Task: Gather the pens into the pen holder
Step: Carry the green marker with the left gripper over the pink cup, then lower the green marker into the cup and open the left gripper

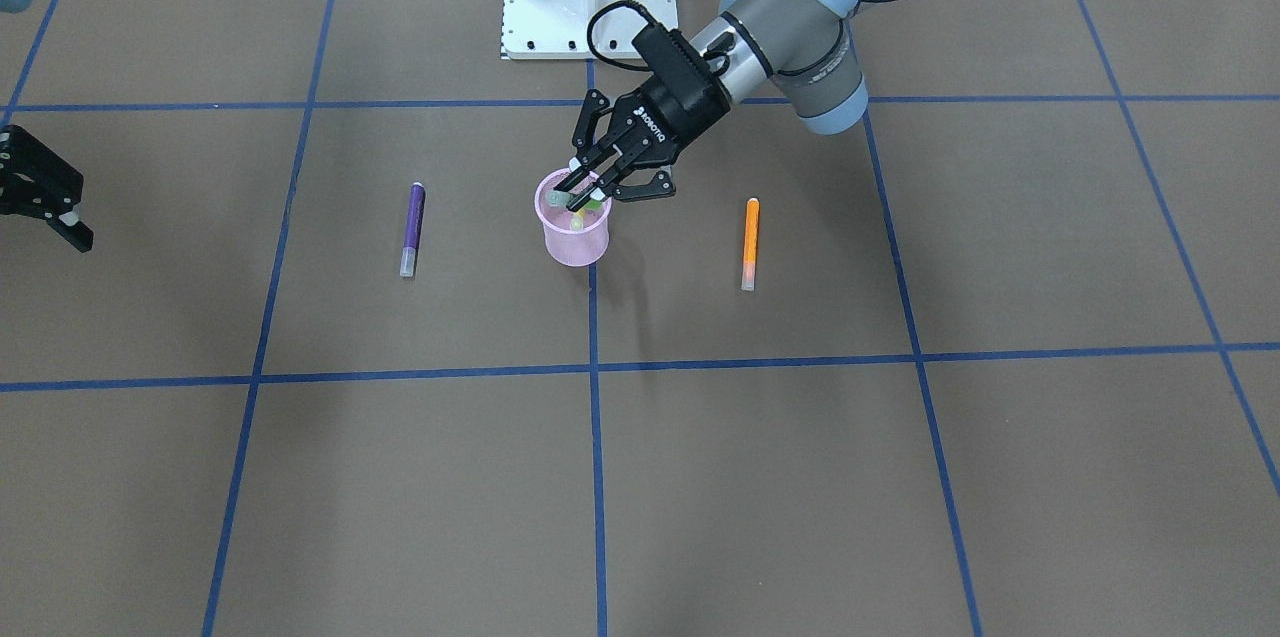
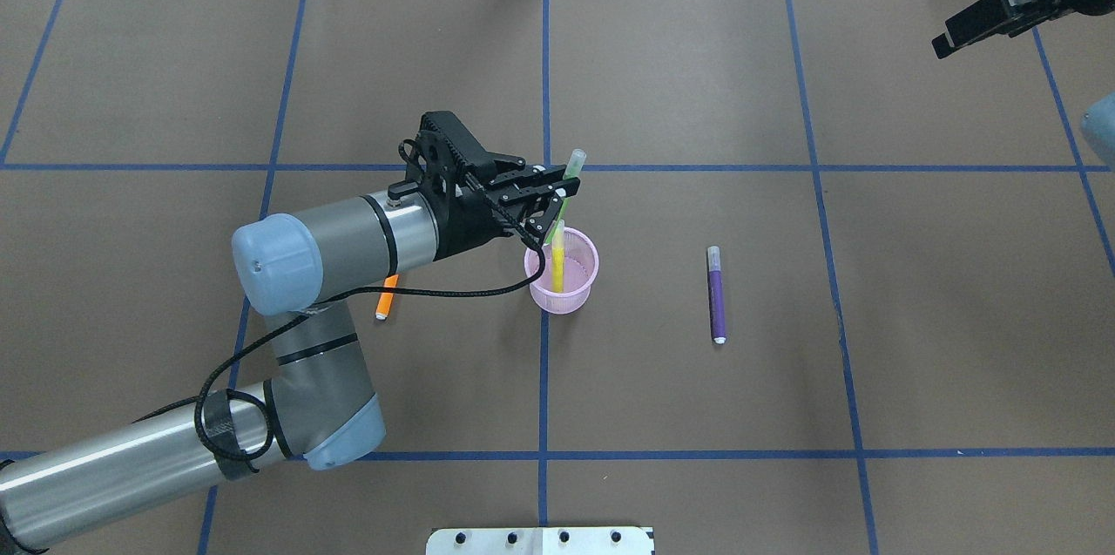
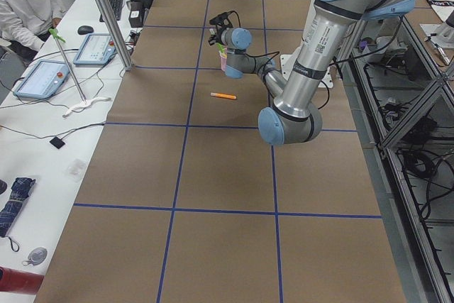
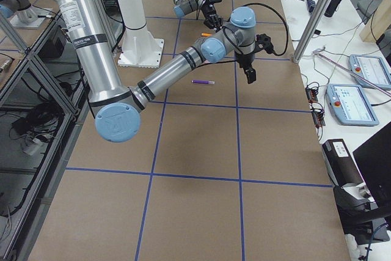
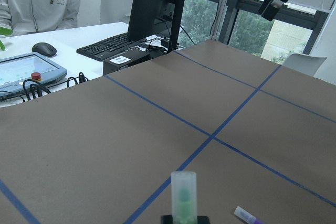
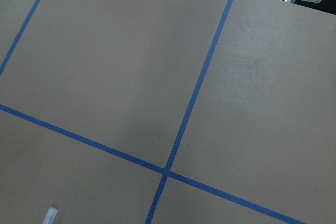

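One table [image 2: 871, 363], brown paper, blue tape grid. Left gripper [image 2: 562, 208], clamped on tilted green pen [image 2: 572, 172], over pen holder [image 2: 566, 301]. Right gripper [image 2: 989, 17], far table edge, fingers open. Pen holder pink mesh, upright, centre, containing yellow pen [image 2: 557, 263]. Purple pen [image 2: 716, 294], orange pen [image 1: 751, 237]: flat, either side, apart.

Four pens: purple pen [image 2: 717, 294], orange pen [image 1: 750, 243], green pen [image 2: 572, 170], yellow pen [image 2: 557, 263]. One pen holder [image 2: 564, 302].

Matt brown paper covers the table [image 1: 900, 497]. The cup [image 1: 577, 242] is pink mesh; the purple pen [image 1: 412, 222] looks smooth plastic
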Available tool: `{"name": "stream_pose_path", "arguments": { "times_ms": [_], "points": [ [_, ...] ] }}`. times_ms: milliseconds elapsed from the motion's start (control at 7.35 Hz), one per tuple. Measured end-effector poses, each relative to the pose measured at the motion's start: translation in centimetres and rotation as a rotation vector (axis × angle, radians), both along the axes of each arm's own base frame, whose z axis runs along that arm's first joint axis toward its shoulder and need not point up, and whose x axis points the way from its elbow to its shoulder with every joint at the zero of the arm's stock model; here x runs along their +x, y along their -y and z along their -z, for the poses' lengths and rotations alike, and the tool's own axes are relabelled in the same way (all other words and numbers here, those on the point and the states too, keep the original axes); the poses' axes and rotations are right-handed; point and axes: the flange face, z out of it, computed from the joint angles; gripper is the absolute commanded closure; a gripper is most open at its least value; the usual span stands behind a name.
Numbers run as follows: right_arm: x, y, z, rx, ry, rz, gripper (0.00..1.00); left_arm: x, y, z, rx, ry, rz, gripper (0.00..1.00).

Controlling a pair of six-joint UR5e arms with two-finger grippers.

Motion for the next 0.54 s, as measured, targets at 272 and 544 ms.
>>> {"name": "stream_pose_path", "arguments": {
  "times_ms": [272, 544],
  "points": [
    [0.0, 0.1, -0.2, -0.002, -0.004, -0.001, 0.00, 1.9, -1.2, -0.4, 0.000, -0.014, -0.009, 0.32],
    [0.0, 0.1, -0.3, -0.003, -0.006, -0.002, 0.00, 2.4, -1.5, -0.6, -0.002, -0.012, -0.013, 0.01]
  ]
}}
